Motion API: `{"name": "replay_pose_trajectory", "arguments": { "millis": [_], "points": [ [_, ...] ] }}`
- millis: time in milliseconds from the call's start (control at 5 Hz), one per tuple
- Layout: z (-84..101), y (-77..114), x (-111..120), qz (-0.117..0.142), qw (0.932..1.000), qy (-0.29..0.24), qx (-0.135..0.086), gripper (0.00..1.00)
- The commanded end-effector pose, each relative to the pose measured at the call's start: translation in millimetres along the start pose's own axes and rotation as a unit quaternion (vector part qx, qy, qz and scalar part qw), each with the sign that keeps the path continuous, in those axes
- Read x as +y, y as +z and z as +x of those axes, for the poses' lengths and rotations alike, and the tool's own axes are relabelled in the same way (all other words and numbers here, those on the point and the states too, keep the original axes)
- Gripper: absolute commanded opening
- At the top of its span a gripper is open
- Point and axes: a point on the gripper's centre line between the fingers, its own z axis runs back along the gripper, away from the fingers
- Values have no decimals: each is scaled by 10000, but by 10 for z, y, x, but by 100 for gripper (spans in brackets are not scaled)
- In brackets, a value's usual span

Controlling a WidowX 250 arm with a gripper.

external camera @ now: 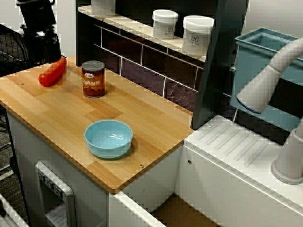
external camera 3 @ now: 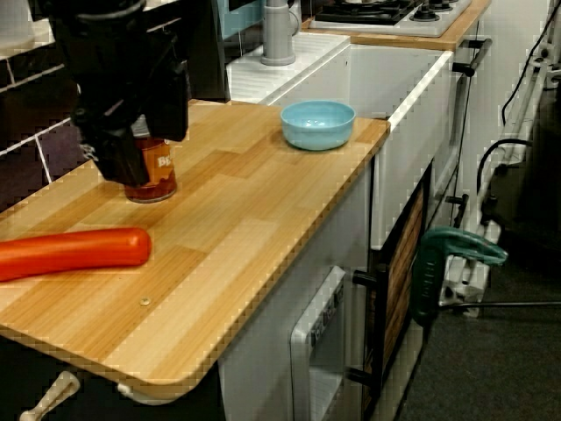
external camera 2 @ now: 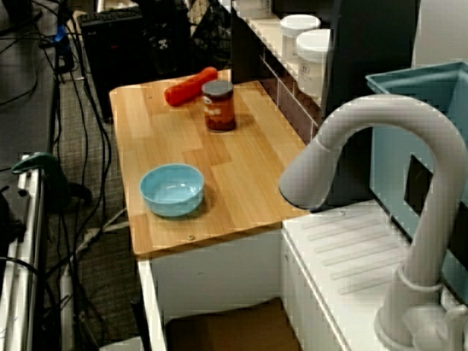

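Observation:
My black gripper hangs over the far left corner of the wooden counter, just above the far end of an orange carrot that lies flat there. In the low view from the counter's end, the gripper stands in front of a bean can and hides most of it. The can stands upright a little to the right of the carrot. Nothing shows between the fingers, and their spread is hidden by the dark body. A light blue bowl sits empty near the counter's front edge.
Two white jars stand on the shelf above the dark tiled wall. A grey faucet arches over the white sink top, beside a blue bin. A stove lies beyond the sink.

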Motion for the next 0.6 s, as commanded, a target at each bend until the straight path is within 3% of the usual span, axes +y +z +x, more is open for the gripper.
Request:
{"name": "replay_pose_trajectory", "arguments": {
  "millis": [0, 400],
  "points": [
    [130, 171, -4, 648, 9950, 520, -552, 100],
    [312, 193, 210, 843, 9921, 692, -617, 100]
  ]
}}
